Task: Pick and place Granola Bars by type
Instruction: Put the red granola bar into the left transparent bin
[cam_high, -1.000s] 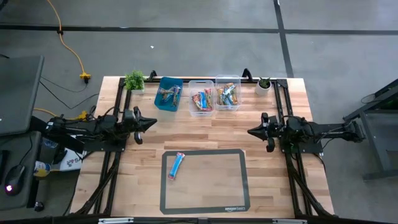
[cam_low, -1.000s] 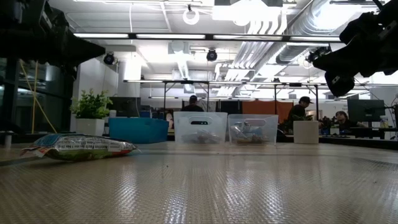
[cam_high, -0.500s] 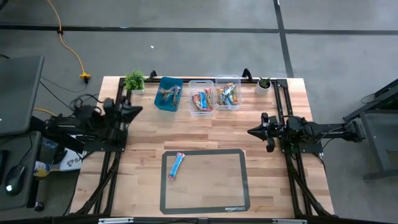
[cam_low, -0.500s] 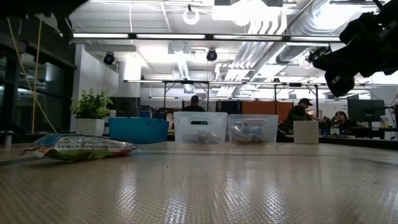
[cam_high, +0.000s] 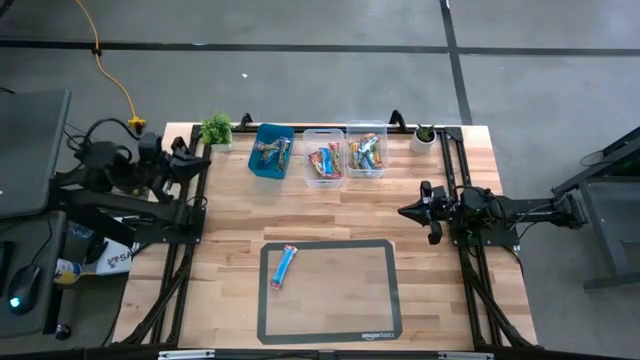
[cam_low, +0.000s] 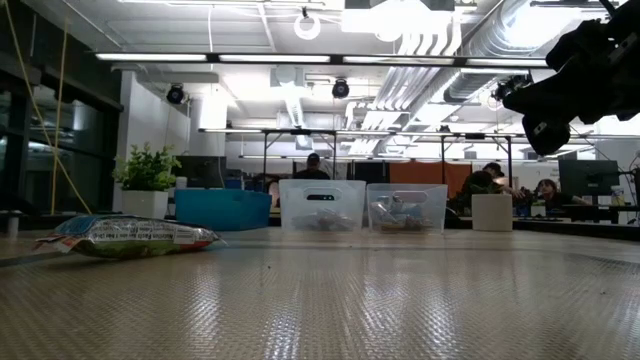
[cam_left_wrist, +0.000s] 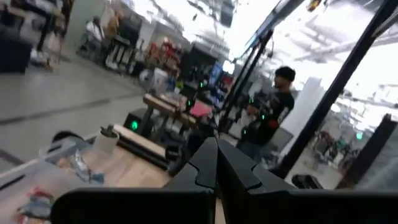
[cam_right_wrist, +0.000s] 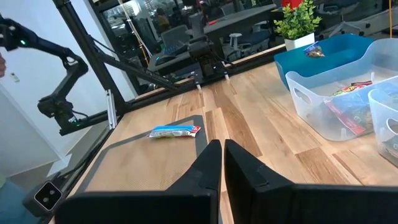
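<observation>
Granola bar (cam_high: 284, 266) on mat, well apart from right end effector (cam_high: 405, 212)

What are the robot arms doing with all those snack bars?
They are sorting granola bars by kind. Most bars already lie in the teal bin and the two clear bins at the back of the table. One blue-wrapped bar lies on the mat near the front. Neither arm holds anything right now. The left gripper is shut, off at the table's left edge. The right gripper is shut too, over the table's right side.
</observation>
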